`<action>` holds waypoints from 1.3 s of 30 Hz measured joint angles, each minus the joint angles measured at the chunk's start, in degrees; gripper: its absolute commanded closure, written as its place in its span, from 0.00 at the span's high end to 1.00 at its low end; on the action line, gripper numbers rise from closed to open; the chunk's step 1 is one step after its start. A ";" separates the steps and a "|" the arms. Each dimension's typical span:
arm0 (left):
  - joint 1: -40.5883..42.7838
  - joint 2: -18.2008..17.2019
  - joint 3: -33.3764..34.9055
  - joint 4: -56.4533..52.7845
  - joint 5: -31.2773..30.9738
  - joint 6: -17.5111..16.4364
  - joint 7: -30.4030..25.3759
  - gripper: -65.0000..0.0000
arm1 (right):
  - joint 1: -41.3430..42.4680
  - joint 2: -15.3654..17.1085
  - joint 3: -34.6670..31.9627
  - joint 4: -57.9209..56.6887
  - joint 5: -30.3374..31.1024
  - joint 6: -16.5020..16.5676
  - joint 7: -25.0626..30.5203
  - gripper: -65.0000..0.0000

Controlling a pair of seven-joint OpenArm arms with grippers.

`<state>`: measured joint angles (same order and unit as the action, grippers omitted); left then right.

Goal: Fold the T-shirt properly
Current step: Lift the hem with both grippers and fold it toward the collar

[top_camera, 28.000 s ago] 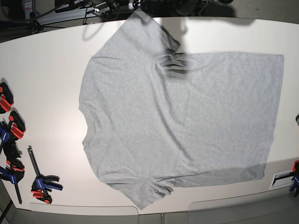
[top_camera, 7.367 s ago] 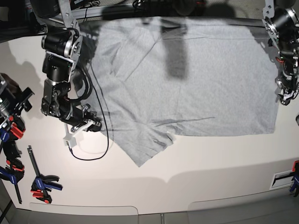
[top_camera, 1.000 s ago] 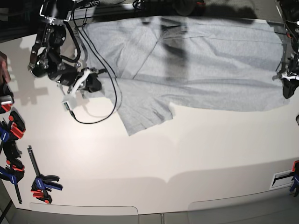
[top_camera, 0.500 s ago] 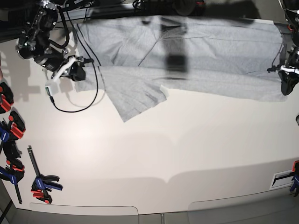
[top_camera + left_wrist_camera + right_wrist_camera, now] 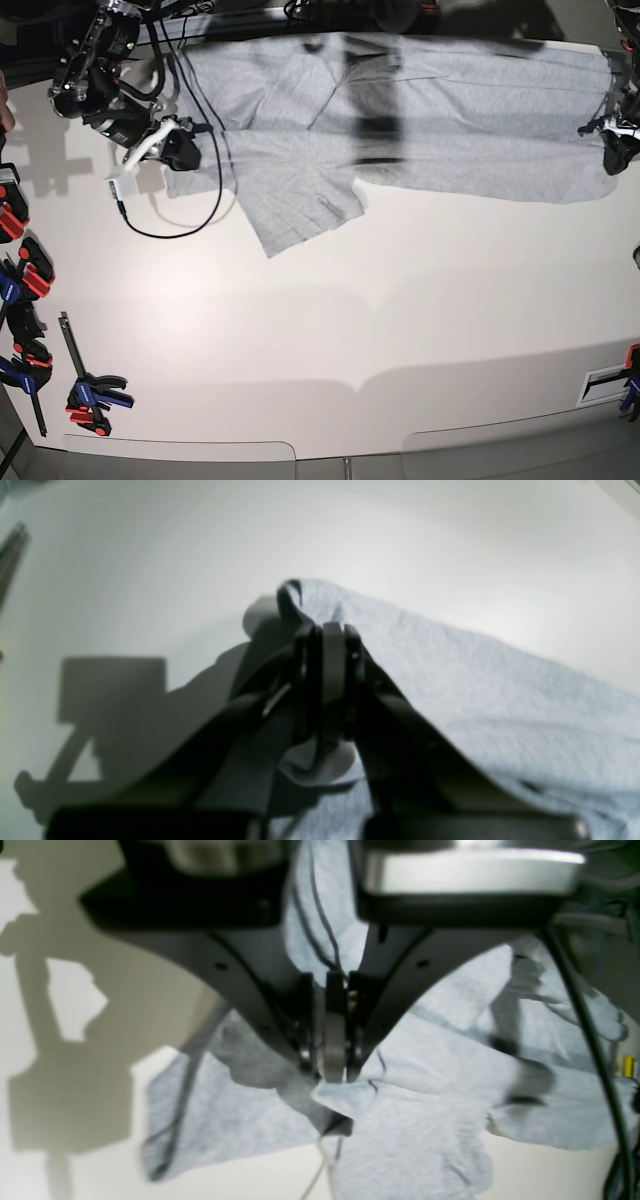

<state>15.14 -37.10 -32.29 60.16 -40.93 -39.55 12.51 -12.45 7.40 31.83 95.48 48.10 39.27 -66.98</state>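
Two pincers, each clamped on cloth; lengthwise fold in hand, judged partway.

Left wrist view: left pincer point(image 5: 325, 635) closed tight on an edge of the T-shirt point(image 5: 475, 690); a small tuft of grey fabric pokes out above the tips, another bunch hangs beneath them. Fabric falls away to the right of the picture. White table point(image 5: 150, 555) below, pincer shadow on it.

Right wrist view: right pincer point(image 5: 332, 1065) pinched shut on a corner of the T-shirt point(image 5: 415, 1140), the cloth creased and hanging loosely under the tips. A black cable point(image 5: 585, 1040) runs down the right side.

Base view: T-shirt point(image 5: 450, 150) lies along the far edge of the table point(image 5: 350, 330), stretched sideways between the right pincer point(image 5: 185, 152) at picture-left and the left pincer point(image 5: 612, 155) at picture-right. One sleeve point(image 5: 300, 215) sticks out toward the near side. Bar clamps point(image 5: 85, 385) sit at the table's left edge, well apart from the shirt.

Next move, as I judge it: keep the cloth taut between the two grips, lay the held edge down straight, then let go and deal with the protruding sleeve. Risk: uneven tension would leave wrinkles.
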 measured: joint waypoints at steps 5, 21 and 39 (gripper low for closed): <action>1.25 0.09 0.00 0.00 0.02 0.04 0.09 0.00 | -0.26 -0.90 0.00 0.00 -0.04 0.00 -0.04 0.00; 1.33 1.03 0.00 0.00 -1.46 0.04 -2.21 0.28 | -0.11 -0.24 0.00 0.00 -1.18 0.00 2.97 0.32; 1.16 0.92 -0.02 0.00 -3.89 0.07 -9.53 0.28 | 10.80 1.92 0.20 -0.52 -10.58 -0.02 12.44 0.32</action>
<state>16.29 -36.18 -32.32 60.16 -44.82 -39.48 2.98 -1.65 9.32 32.03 94.96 37.52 39.24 -54.54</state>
